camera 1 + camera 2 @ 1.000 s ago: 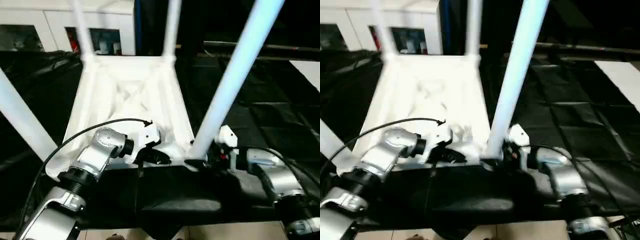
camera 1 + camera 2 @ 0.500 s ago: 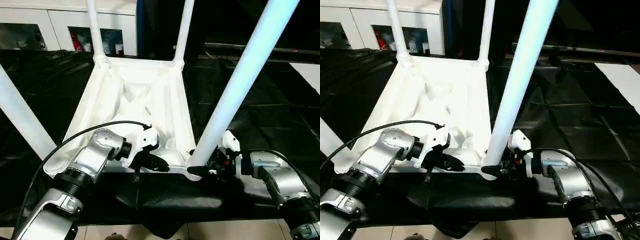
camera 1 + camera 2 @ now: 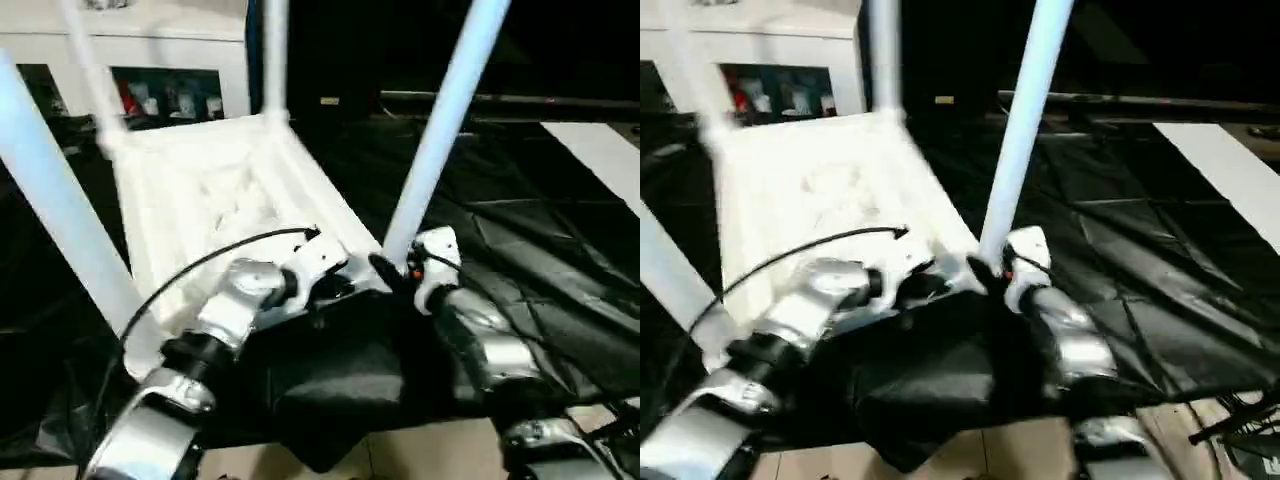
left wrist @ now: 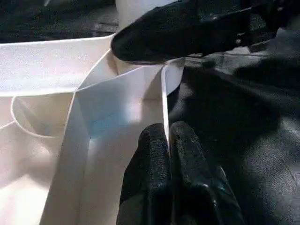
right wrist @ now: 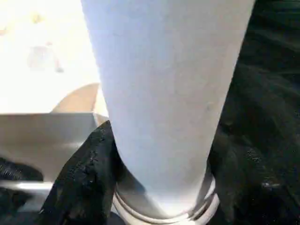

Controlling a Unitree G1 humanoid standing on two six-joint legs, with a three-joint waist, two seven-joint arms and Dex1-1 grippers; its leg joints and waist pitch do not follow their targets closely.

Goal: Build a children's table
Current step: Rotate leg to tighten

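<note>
The tabletop [image 3: 215, 200] is white plastic, its upturned underside crossed with white ribs, and the legs [image 3: 440, 130] are white tubes with a faint blue cast. It lies on a glossy black sheet [image 3: 530, 250], creased all over. Both forearms [image 3: 480, 340] are silver with white wrist housings, a black cable [image 3: 215, 255] arching over the left one. The left gripper [image 4: 168, 140] and right gripper [image 5: 161, 187] have matte black fingers [image 4: 192, 178]. The cabinet [image 3: 150, 25] behind is white, with red items inside.

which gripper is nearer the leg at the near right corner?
Right. The right gripper wraps the base of that leg at its socket; the left gripper is pinched on the tabletop rim beside it.
</note>
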